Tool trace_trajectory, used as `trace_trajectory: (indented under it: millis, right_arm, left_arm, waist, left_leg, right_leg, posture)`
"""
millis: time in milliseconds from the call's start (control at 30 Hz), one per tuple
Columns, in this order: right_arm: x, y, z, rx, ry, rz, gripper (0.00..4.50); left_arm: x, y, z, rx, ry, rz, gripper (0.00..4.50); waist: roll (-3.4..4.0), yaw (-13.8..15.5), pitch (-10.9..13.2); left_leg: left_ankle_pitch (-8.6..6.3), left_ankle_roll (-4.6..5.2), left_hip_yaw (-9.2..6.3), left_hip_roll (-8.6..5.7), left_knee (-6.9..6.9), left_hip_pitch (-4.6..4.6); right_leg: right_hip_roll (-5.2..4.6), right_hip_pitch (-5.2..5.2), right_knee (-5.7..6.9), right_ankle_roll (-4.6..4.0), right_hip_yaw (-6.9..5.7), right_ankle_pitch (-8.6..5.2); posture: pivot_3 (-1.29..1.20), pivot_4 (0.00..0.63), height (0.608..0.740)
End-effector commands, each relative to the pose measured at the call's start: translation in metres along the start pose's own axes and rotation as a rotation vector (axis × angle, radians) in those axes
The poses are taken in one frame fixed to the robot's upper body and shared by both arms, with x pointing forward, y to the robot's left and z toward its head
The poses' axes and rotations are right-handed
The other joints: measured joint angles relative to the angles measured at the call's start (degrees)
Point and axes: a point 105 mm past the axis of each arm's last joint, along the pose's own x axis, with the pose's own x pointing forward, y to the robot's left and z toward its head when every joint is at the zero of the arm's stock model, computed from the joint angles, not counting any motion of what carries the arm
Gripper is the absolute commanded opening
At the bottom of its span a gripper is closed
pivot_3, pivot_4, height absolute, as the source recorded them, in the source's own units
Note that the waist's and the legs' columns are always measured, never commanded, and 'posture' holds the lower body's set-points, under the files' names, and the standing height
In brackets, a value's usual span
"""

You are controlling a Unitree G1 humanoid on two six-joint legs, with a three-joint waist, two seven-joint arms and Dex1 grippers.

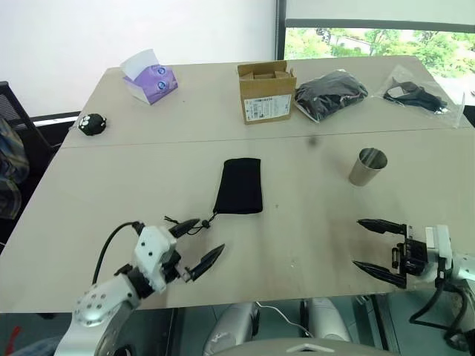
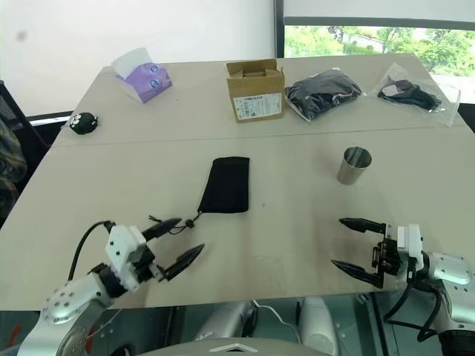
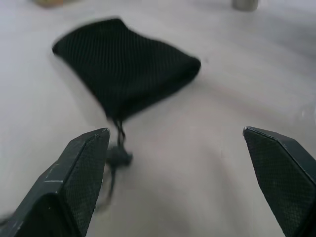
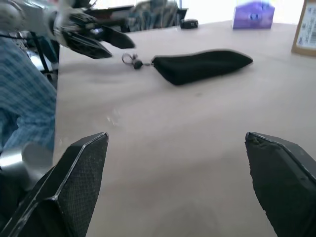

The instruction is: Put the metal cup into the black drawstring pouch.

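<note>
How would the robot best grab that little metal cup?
Probably by its side wall, around the middle, coming in level from the near right with the right tool, which is open. The cup stands upright, mouth up, with bare table around it, so its round, tapered sides are free for two fingers.

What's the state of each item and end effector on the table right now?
metal cup: upright, mouth up, free.
black drawstring pouch: flat on the table, cord trailing toward the left end effector, nothing gripping it.
cardboard box: top flaps open.
left end effector: open, empty.
right end effector: open, empty.
</note>
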Motion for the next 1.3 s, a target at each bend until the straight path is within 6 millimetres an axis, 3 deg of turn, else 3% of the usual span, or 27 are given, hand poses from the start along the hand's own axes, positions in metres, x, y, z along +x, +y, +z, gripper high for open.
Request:
trace_trajectory:
  millis: [33, 333, 567, 833, 1167, 1267, 1300]
  right_arm:
    - [0.005, 0.004, 0.005, -0.023, -0.017, 0.033, 4.50]
    - [0.003, 0.003, 0.003, -0.025, -0.004, 0.005, 4.50]
    - [-0.001, 0.004, 0.002, -0.023, 0.007, -0.016, 4.50]
    - [-0.002, 0.006, 0.001, -0.021, 0.012, -0.028, 4.50]
    - [-0.005, 0.008, 0.001, -0.014, 0.022, -0.043, 4.50]
    - [-0.005, 0.008, 0.001, -0.014, 0.023, -0.047, 4.50]
    - [-0.005, 0.008, 0.001, -0.014, 0.023, -0.047, 4.50]
  left_arm:
    - [0.015, 0.007, 0.005, 0.151, 0.033, 0.017, 4.48]
    - [0.045, 0.032, -0.001, 0.488, 0.114, 0.052, 4.48]
    - [0.049, 0.041, 0.008, 0.638, 0.062, 0.091, 4.48]
    - [0.053, 0.041, -0.005, 0.732, 0.065, 0.101, 4.48]
    - [0.062, 0.037, 0.003, 0.777, -0.056, 0.236, 4.48]
    - [0.064, 0.037, 0.002, 0.758, -0.056, 0.244, 3.66]
    - [0.064, 0.037, 0.001, 0.746, -0.054, 0.246, 3.12]
  waist:
    - [0.00, 0.0, 0.0]
    - [0.02, 0.0, 0.0]
    - [0.02, 0.0, 0.0]
    - [0.02, 0.0, 0.0]
    - [0.04, 0.0, 0.0]
    - [0.05, 0.0, 0.0]
    - [0.05, 0.0, 0.0]
  left_leg:
    - [0.00, 0.00, 0.00, -0.01, 0.01, 0.00]
    - [0.00, 0.00, 0.01, -0.03, 0.00, 0.00]
    - [0.00, 0.00, 0.00, -0.03, 0.01, -0.01]
    - [0.00, 0.00, 0.02, -0.04, 0.04, 0.00]
    - [0.00, 0.00, 0.02, -0.05, 0.06, 0.00]
    - [0.00, 0.00, 0.02, -0.05, 0.07, 0.00]
    - [0.00, 0.00, 0.02, -0.05, 0.07, 0.00]
  right_leg:
    - [0.00, 0.01, 0.00, 0.00, -0.01, 0.00]
    - [0.05, -0.02, 0.04, 0.00, 0.00, 0.01]
    - [-0.02, -0.03, 0.04, 0.00, 0.00, 0.01]
    - [0.00, -0.03, 0.09, 0.01, 0.01, 0.01]
    - [-0.02, -0.04, 0.14, 0.02, 0.01, 0.02]
    - [-0.02, -0.04, 0.16, 0.02, 0.01, 0.01]
    - [-0.01, -0.04, 0.17, 0.02, 0.01, 0.01]
  posture:
    - [0.00, 0.150, 0.740]
    - [0.00, 0.150, 0.740]
    - [0.00, 0.150, 0.740]
    - [0.00, 0.150, 0.740]
    - [0.00, 0.150, 0.740]
    - [0.00, 0.150, 0.740]
    - [0.00, 0.150, 0.740]
